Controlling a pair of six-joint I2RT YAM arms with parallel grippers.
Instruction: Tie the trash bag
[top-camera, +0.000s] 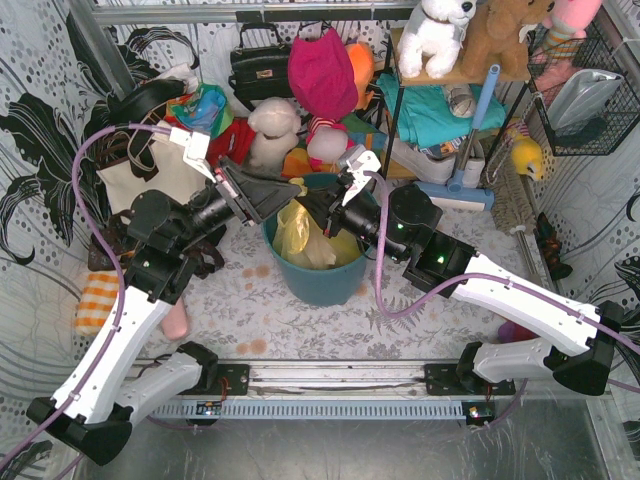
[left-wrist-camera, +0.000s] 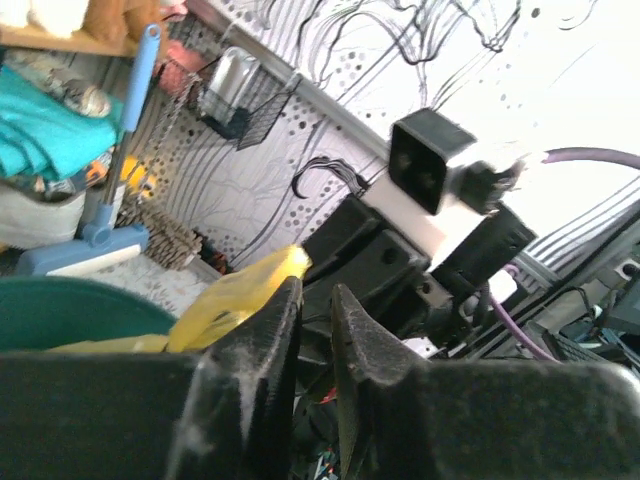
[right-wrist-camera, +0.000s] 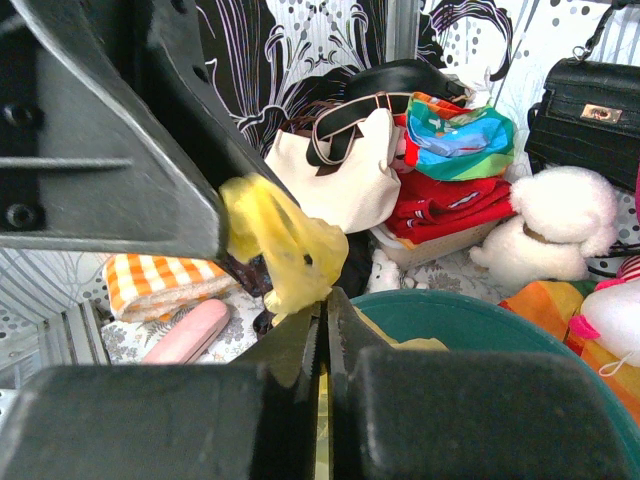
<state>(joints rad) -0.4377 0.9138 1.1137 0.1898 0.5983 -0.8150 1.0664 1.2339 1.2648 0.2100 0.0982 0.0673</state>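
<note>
The trash bag (top-camera: 298, 235) is thin yellow plastic and sits inside the teal round bin (top-camera: 312, 282) at the table's middle. My right gripper (right-wrist-camera: 325, 295) is shut on a bunched yellow flap of the bag (right-wrist-camera: 290, 245) just above the bin rim (right-wrist-camera: 480, 320). The flap stretches from there to the tip of my left gripper (top-camera: 292, 189). In the left wrist view my left gripper (left-wrist-camera: 315, 285) shows a narrow empty gap between its jaws. The yellow plastic (left-wrist-camera: 235, 300) lies against the outer side of one finger. My right gripper (top-camera: 318, 215) is close beside the left one, over the bin.
A cream tote bag (top-camera: 150, 175) with dark straps lies at the left. Plush toys (top-camera: 272, 130), a black handbag (top-camera: 258, 65) and a shelf crowd the back. A blue-handled broom (top-camera: 470, 140) leans at the back right. An orange checked cloth (top-camera: 97, 300) and a pink object (top-camera: 178, 320) lie at the front left.
</note>
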